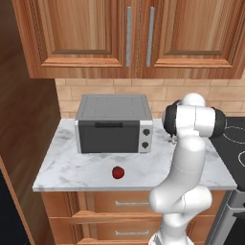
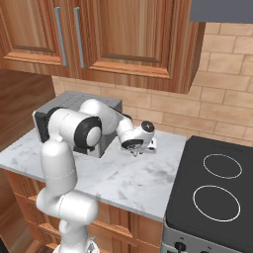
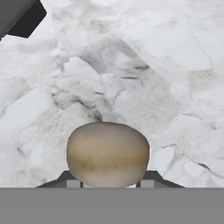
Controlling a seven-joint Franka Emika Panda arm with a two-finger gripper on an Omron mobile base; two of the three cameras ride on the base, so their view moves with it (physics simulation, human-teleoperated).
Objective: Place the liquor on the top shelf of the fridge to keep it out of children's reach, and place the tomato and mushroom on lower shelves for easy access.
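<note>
Hand view: mushroom point(image 3: 107, 154), rounded beige-brown cap, over marble countertop point(image 3: 144, 65).

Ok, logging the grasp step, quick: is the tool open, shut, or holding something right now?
Tool: shut on the mushroom, just above the marble counter.

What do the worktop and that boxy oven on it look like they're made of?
The worktop looks like polished white marble, judging by its grey veining, though it may be an imitation. The oven looks like brushed grey metal with a dark, possibly glass, door.
</note>
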